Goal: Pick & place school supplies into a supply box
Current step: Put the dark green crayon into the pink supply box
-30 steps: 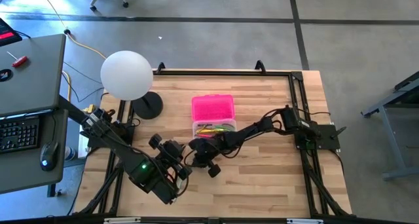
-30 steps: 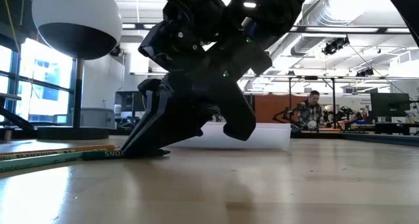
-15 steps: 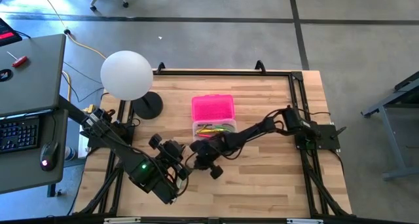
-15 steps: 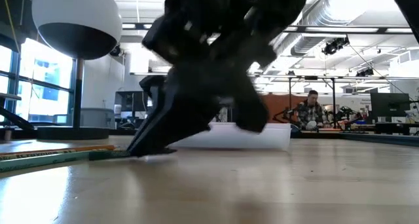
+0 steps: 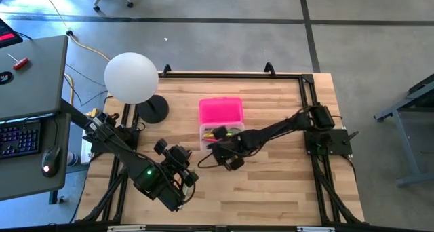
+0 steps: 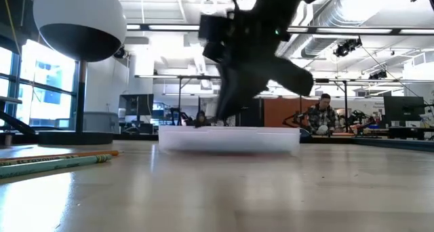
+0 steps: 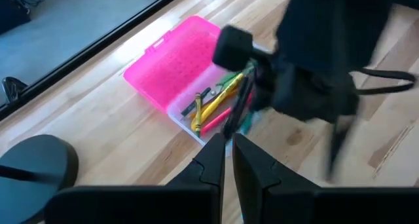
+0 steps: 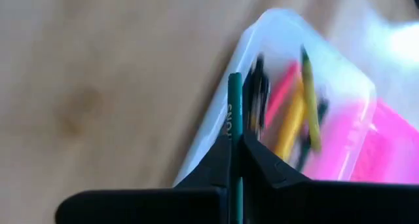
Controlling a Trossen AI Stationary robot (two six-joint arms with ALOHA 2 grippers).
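At frame centre, the right gripper (image 5: pixel 218 141) pinches a green pencil (image 8: pixel 234 129) over the open supply box (image 5: pixel 221 131). Lower left, the left gripper (image 5: pixel 191 165) waits, fingers nearly together.

The high camera hangs overhead and looks straight down, taking in the whole bench (image 5: pixel 271 191) from edge to edge. The low one sits right at the benchtop, looking level across the wood to the supply box (image 6: pixel 229 138) and the room behind. Each wrist camera peers close past its own dark fingers, the left from farther back, the right almost on top of it, and all four views share that supply box (image 7: pixel 190 86) mid-bench.
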